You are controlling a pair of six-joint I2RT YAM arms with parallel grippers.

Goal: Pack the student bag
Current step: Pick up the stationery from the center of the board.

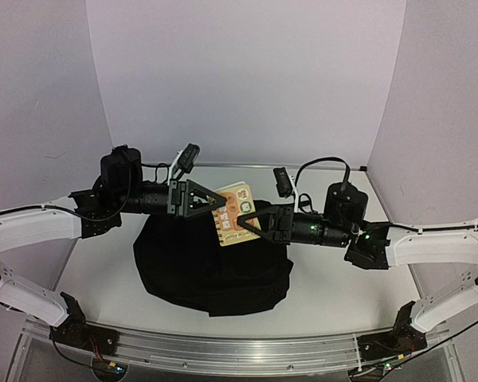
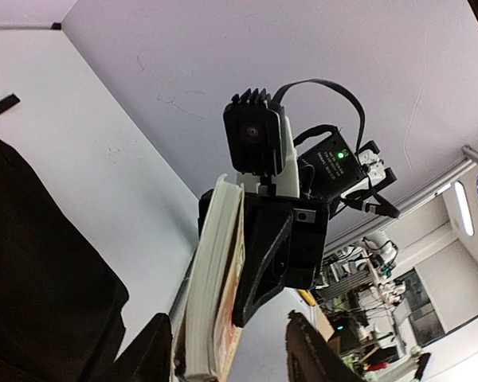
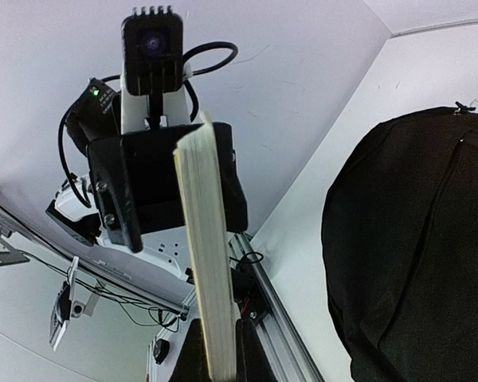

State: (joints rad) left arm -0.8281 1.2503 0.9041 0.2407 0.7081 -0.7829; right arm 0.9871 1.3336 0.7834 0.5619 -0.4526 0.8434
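The white counter is the biggest thing here. The student bag lies in the middle of it, close to the front rail. It is black, soft and lumpy. From above I cannot tell if the bag is open, and I cannot see what is inside. In the right wrist view the bag looks round, with a thin seam line down it.

The left arm and the right arm reach in from the two sides. They meet above the far edge of the bag.

Between them is a book with a yellow cover and green marks. It is up in the air, not in the bag. It stands on its edge and tilts a bit.

The right pincer is closed on the book. In the right wrist view the pages are squeezed between its two fingers.

The left pincer is by the book's other side. In the left wrist view its fingers are apart. One finger is away from the book, so it is not squeezing.
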